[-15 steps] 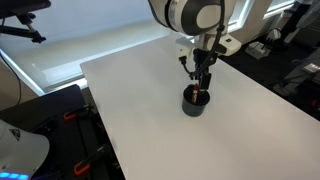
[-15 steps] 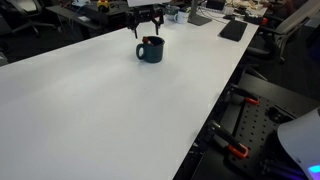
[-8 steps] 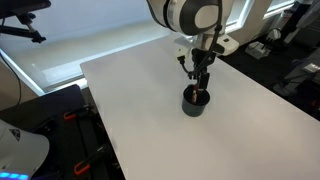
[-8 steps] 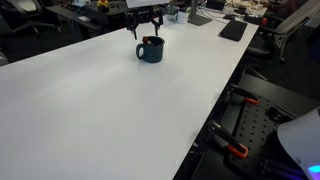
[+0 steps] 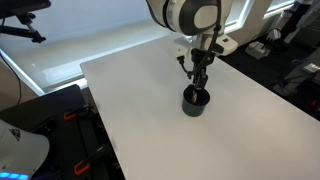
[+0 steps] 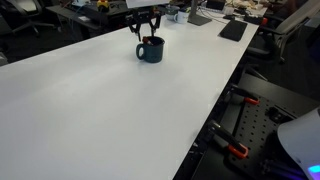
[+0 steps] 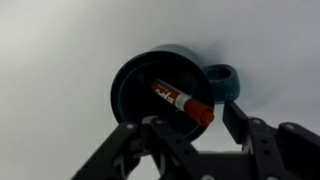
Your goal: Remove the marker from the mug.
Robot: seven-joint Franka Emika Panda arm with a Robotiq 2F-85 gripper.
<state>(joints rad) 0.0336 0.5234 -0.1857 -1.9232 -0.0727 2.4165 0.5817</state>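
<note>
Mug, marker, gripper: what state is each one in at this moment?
mug: upright on the table, marker inside.
marker: leaning in the mug, red end near the rim, not gripped.
gripper: above the mug, jaws open.

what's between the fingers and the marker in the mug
Nothing: in the wrist view the open fingers flank the red end of the marker over the mug, with bare gaps between.
</note>
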